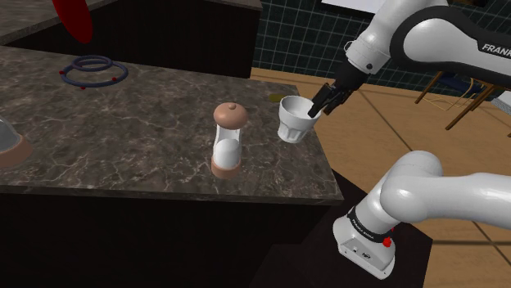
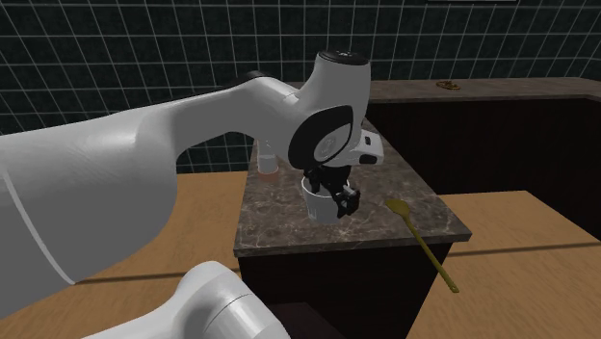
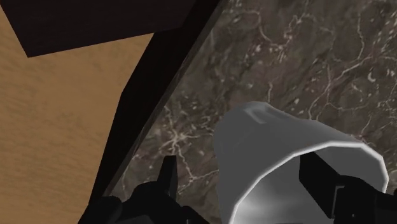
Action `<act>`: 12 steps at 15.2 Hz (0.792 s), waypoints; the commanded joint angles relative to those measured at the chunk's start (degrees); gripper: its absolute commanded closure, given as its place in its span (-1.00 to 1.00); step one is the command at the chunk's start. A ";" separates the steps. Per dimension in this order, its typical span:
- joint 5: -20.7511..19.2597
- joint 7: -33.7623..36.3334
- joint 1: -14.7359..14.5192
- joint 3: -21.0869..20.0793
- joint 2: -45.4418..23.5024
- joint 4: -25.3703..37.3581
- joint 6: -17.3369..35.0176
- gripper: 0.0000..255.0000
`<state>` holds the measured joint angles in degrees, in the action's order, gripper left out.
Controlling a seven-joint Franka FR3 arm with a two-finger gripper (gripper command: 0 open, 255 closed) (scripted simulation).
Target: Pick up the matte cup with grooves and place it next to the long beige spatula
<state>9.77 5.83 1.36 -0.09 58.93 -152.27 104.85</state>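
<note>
The gripper (image 1: 318,104) hangs at the rim of the white grooved cup (image 1: 293,123), at the far right end of the dark marble counter (image 1: 123,139) in the shoulder view; the cup is upright, mouth up, close to the counter's edge; whether its base sits flat on the stone I cannot tell. From the wrist, the fingers (image 3: 167,181) stand spread; one is down inside the cup's mouth, the other outside the wall, and a strip of marble shows between that outer finger and the cup; nothing is pinched, the hand is released.

In the second exterior view, the long beige spatula (image 2: 421,241) lies to the cup's right, near it but apart; its head rests on the counter and its handle runs out past the near right corner over the wooden floor (image 2: 520,250).

In the shoulder view, just left of the cup and nearer the camera, a clear jar with tan cap and base (image 1: 228,141) stands upright; well off at the far left lies a dark blue wire ring stand (image 1: 94,72).
</note>
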 commanded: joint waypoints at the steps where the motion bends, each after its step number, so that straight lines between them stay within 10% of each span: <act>1: 0.00 0.00 0.00 0.00 0.00 0.00 -0.01 -1.00; 12: -1.04 0.18 0.37 1.18 -0.10 7.25 -7.22 -1.00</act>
<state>8.74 6.03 1.72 1.07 58.83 -145.04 97.66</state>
